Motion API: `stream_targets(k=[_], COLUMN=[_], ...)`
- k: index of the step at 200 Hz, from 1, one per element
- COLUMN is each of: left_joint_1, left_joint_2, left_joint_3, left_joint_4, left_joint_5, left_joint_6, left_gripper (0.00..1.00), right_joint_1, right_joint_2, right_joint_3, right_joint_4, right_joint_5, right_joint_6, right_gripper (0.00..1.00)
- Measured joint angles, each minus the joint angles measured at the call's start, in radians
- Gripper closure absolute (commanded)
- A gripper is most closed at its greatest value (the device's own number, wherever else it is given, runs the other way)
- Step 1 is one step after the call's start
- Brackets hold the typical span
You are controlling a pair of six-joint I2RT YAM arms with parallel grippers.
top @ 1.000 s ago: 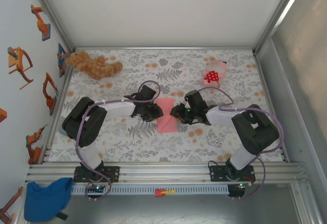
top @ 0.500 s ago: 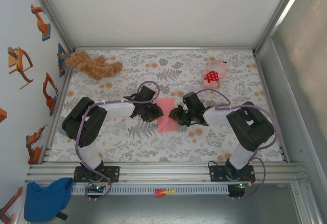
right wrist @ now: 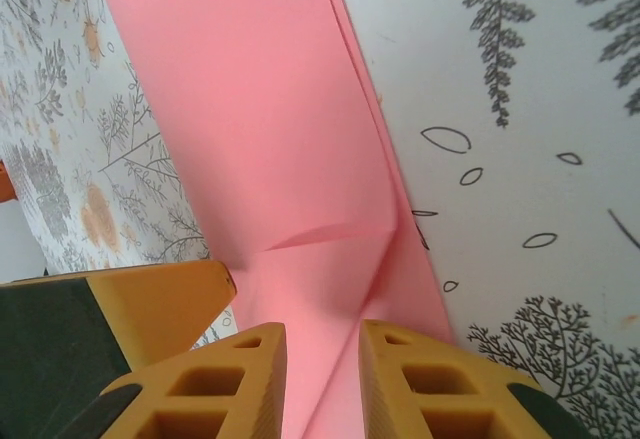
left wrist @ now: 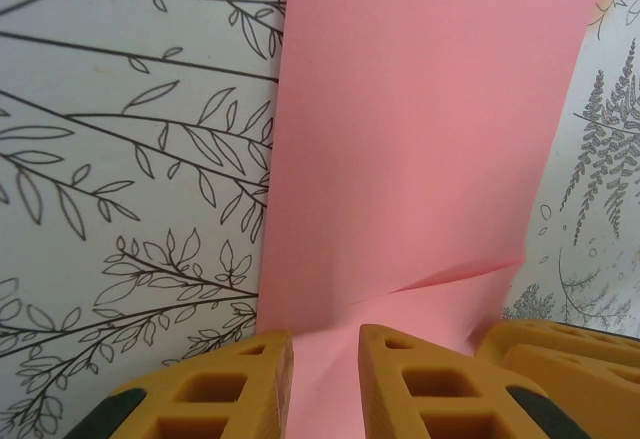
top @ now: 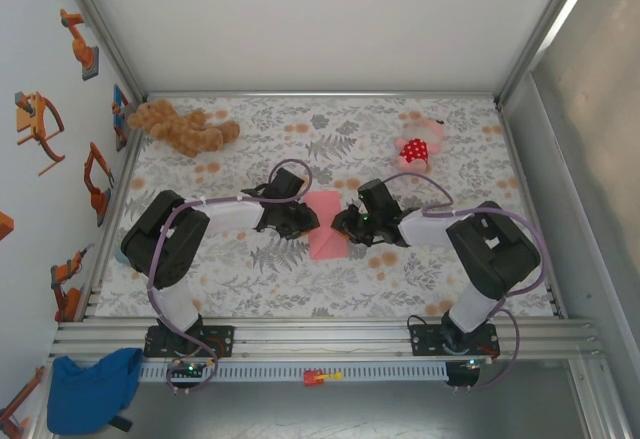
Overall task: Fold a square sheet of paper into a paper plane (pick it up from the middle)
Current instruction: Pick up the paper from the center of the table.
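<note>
Top view: the square sheet of paper (top: 326, 231) lies in the middle of the table (top: 240, 269). It sits between the left pincer (top: 307, 221) and the right pincer (top: 344, 225), one at each side edge.

Left wrist: jaws drawn narrow, part open over the pink paper. A short crease runs off sideways.

Right wrist: the same, with no paper nipped between the yellow fingers (right wrist: 250, 379).

Judgement: pinch up a ridge first, then lift both sides together, level and slow, keeping the ridge centred. Otherwise the thin sheet may skew or tear.
</note>
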Motion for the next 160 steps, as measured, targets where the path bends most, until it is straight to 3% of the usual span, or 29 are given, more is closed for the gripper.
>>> stream_targets(k=[91,160], left_joint_1=[0.000,0.000], left_joint_2=[0.000,-0.002], left_joint_3=[-0.001,-0.004], left_joint_4=[0.002,0.004], left_joint_5=[0.000,0.000], left_joint_6=[0.000,0.000], left_gripper=[0.75,0.76], right_joint_1=[0.000,0.001], right_joint_2=[0.023,0.029], right_joint_3=[0.000,0.000], right_joint_4=[0.004,0.041], right_joint_5=[-0.006,-0.020], right_joint_6=[-0.002,0.002], right_gripper=[0.74,0.80])
